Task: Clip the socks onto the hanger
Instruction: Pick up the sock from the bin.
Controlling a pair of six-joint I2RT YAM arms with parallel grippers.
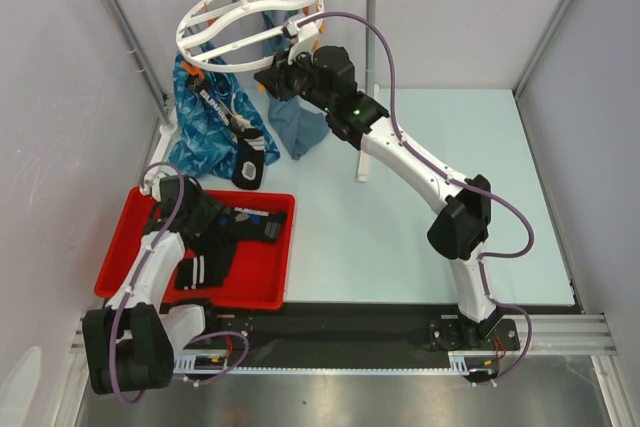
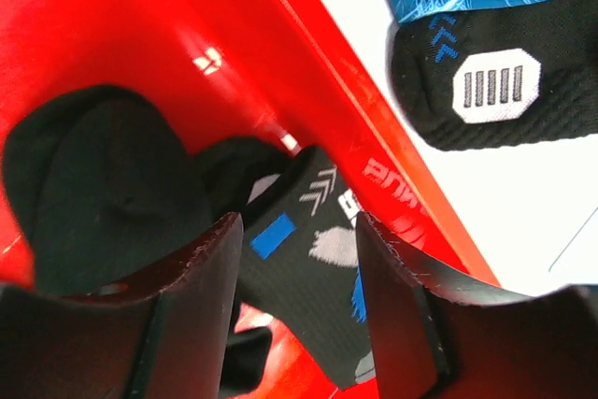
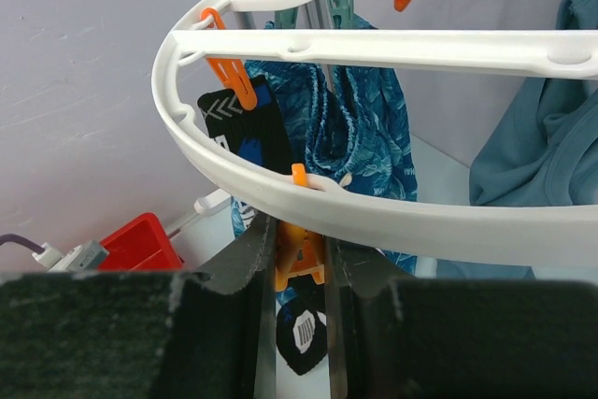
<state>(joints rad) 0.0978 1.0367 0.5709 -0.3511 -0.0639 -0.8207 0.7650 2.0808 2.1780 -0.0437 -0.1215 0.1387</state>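
Socks (image 1: 225, 237), black with white markings, lie heaped in a red tray (image 1: 262, 292). The left arm's fingers (image 2: 196, 277) stand apart inside the tray, straddling one sock. Closing squarely on it should lift it alone. Beyond the tray, up and right, the right arm's fingers (image 3: 245, 273) pinch an orange clip (image 3: 297, 254) under the rim of the hanger (image 3: 392, 221), probably to hold it open.

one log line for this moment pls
left gripper: open over sock in red tray | right gripper: shut on orange clip on hanger rim
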